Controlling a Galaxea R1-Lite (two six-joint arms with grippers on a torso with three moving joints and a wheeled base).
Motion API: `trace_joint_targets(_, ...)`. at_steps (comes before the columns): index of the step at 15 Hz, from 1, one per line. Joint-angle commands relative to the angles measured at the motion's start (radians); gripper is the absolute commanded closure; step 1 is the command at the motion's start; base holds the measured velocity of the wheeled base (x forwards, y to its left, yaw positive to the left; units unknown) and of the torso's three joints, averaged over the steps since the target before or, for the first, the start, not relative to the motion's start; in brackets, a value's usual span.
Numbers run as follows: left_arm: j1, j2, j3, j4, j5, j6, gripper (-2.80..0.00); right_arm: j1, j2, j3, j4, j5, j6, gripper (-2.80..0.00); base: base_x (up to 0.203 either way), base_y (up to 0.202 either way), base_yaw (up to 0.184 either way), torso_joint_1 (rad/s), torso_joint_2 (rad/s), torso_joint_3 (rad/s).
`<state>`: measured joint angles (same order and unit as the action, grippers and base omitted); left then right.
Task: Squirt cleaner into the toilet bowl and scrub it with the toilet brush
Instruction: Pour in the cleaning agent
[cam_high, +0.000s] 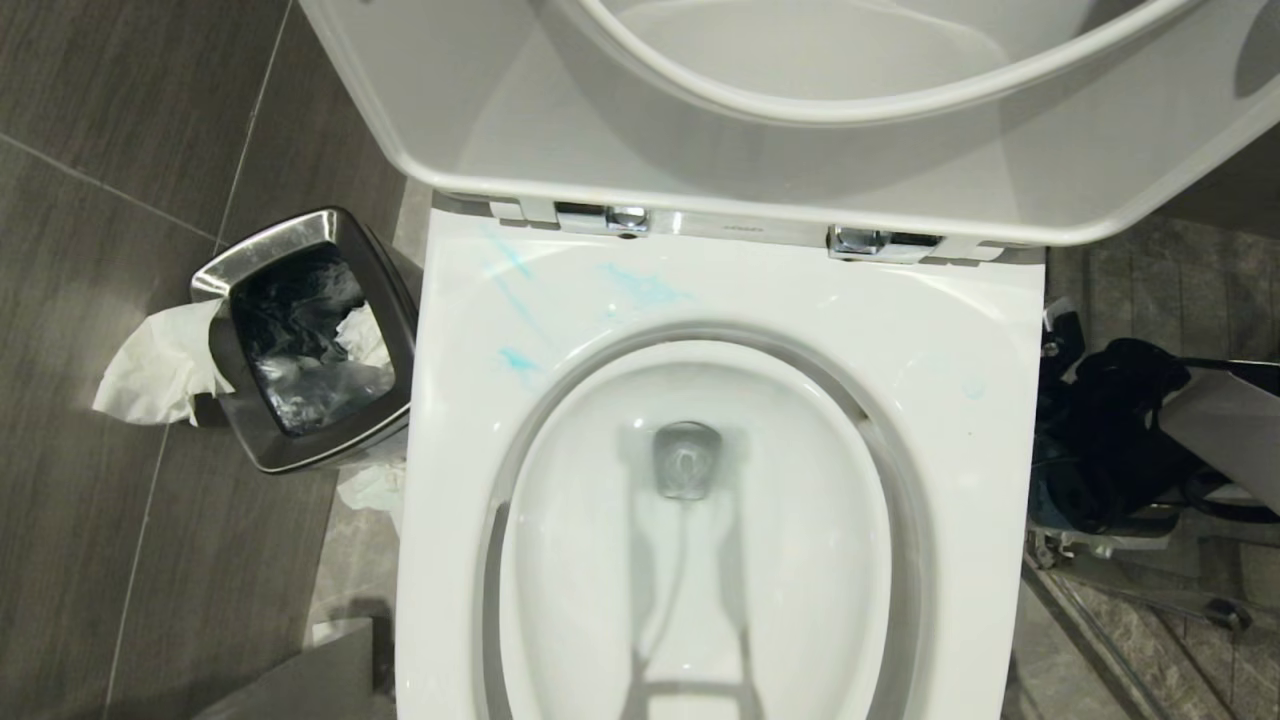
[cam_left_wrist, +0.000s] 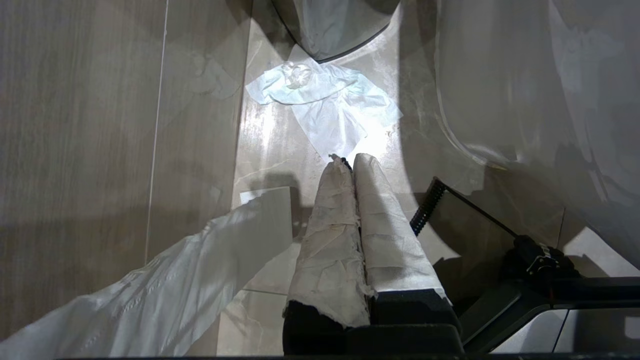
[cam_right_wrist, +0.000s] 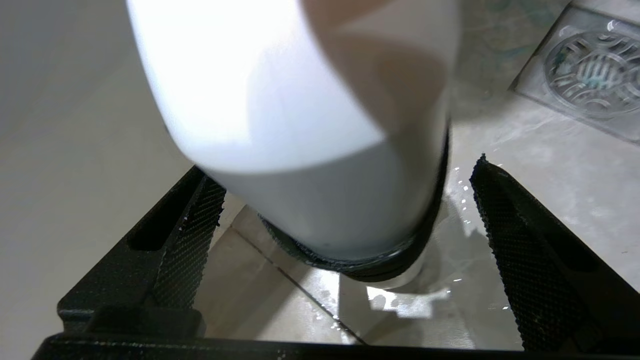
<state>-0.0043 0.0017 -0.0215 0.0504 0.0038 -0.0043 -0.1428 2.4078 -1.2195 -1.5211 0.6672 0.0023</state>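
**Bowl smeared with cleaner, right jaws wide around a white cylinder**

Toilet bowl (cam_high: 720, 520) fills the middle of the head view, seat and lid (cam_high: 800, 120) raised at the back, chrome hinges (cam_high: 605, 218) below them. Cleaner (cam_high: 520, 362) shows as pale turquoise smears on the back-left part of the rim; a faint spot on the right rim too. Basin looks white, water at the drain. Toilet brush not identifiable in any view.

Right gripper (cam_right_wrist: 345, 220): jaws spread wide, either side of a white cylindrical object (cam_right_wrist: 300, 115) with a black ring at its base, standing on wet floor tile. Fingers (cam_right_wrist: 190, 225) not touching it. Can't tell what the object is. Floor drain grate (cam_right_wrist: 590, 75) beyond.

Left gripper (cam_left_wrist: 352, 165): jaws clenched together, fingers (cam_left_wrist: 330, 240) wrapped in white paper, pointing nearly level over the floor beside the toilet base. Crumpled tissue (cam_left_wrist: 325, 100) lies on the tile just past the tips.

Steel waste bin (cam_high: 305, 340) stands left of the bowl, paper (cam_high: 165, 365) hanging over its edge.
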Motion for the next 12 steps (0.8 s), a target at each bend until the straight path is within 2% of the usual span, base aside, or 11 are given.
trace_joint_targets(1, 0.0, 0.0, 0.0, 0.0, 0.001, 0.0, 0.0, 0.012, 0.03, -0.019, -0.009, 0.004, 0.001, -2.8, 0.0, 0.0, 0.0, 0.0, 0.0, 0.0)
trace_joint_targets(5, 0.0, 0.0, 0.0, 0.0, 0.001, 0.0, 0.0, 0.016, 0.067, -0.083, -0.009, -0.001, -0.002, -2.8, 0.0, 0.0, 0.0, 0.0, 0.0, 0.0)
trace_joint_targets(9, 0.0, 0.0, 0.0, 0.0, 0.001, 0.0, 0.0, 0.025, 0.105, -0.142, -0.009, -0.056, -0.005, -2.8, 0.0, 0.0, 0.0, 0.0, 0.0, 0.0)
trace_joint_targets(12, 0.0, 0.0, 0.0, 0.0, 0.001, 0.0, 0.0, 0.026, 0.111, -0.169, -0.009, -0.058, -0.005, -2.8, 0.0, 0.0, 0.0, 0.0, 0.0, 0.0)
